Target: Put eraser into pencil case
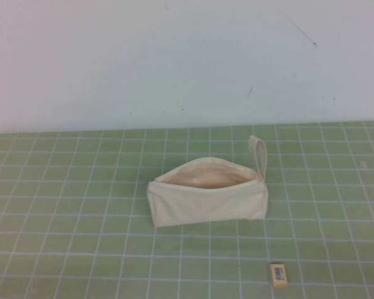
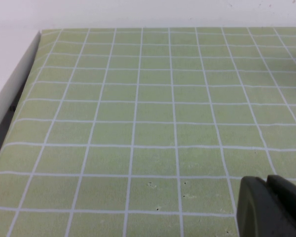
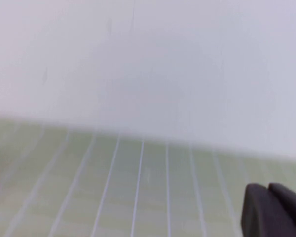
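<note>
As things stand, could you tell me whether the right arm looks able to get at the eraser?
Probably yes. The eraser lies alone on the mat's near right, apart from the pencil case, with nothing over it. The right gripper and left gripper show only in their wrist views, away from both things.

Bare test bench, lab-type setup rather than a home or office: green mat (image 1: 81, 205) ruled in a white grid covers the surface up to a plain white wall (image 1: 174, 56) along the far edge. Left wrist view shows the mat ending at a white raised border (image 2: 15, 84) by the bench's far corner.
</note>
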Robot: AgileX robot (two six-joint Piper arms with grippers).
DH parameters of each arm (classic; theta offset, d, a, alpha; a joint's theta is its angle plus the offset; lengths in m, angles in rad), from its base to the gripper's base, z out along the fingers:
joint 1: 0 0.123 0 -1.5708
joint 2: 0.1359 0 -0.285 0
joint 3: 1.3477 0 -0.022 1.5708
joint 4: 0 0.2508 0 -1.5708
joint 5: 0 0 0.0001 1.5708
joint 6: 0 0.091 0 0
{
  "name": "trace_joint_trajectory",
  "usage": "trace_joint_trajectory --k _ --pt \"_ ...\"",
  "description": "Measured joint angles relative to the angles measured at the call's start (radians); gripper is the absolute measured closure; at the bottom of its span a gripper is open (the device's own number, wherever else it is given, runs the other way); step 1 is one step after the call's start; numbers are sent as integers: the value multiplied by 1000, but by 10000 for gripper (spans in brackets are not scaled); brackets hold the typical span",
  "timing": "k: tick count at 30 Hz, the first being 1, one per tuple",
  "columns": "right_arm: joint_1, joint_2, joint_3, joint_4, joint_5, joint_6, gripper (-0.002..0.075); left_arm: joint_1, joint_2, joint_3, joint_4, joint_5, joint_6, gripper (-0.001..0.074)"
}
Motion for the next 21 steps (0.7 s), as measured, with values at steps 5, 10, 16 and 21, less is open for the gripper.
trace_joint_trajectory --k 5,10,16,21 --pt "0 0 0 -2 -260 1 727 0 0 0 0 0 0 736" --pt "0 0 0 -2 -397 56 727 0 0 0 0 0 0 736" --pt "0 0 -8 64 -510 68 727 0 0 0 0 0 0 736" --pt "0 0 -218 75 -206 -20 727 0 0 0 0 0 0 736"
